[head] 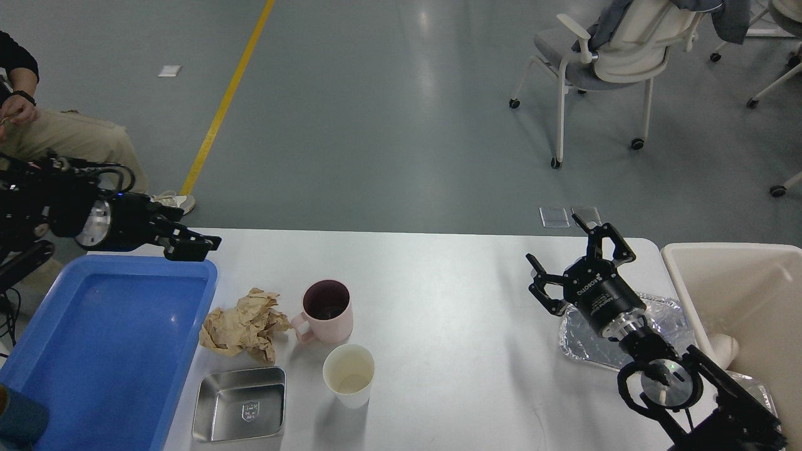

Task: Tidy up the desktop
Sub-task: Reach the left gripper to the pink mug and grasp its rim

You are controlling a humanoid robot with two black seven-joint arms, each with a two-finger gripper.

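The white desktop (438, 294) bears crumpled brown paper (241, 326), a pink mug (329, 311), a white paper cup (349, 374), a square steel dish (239, 412) and a crinkled foil tray (589, 341). My right gripper (557, 243) is open and empty. It hovers over the foil tray's far left corner, near the right end of the desktop. My left gripper (194, 245) reaches in from the left over the far edge of the blue tray (94, 351). It is dark and side-on, so its fingers cannot be told apart.
A cream bin (745, 294) stands past the desktop's right edge with something white inside. A dark blue thing (19, 419) sits at the blue tray's near left corner. A seated person (56, 134) is at far left; wheeled chairs (601, 56) stand behind.
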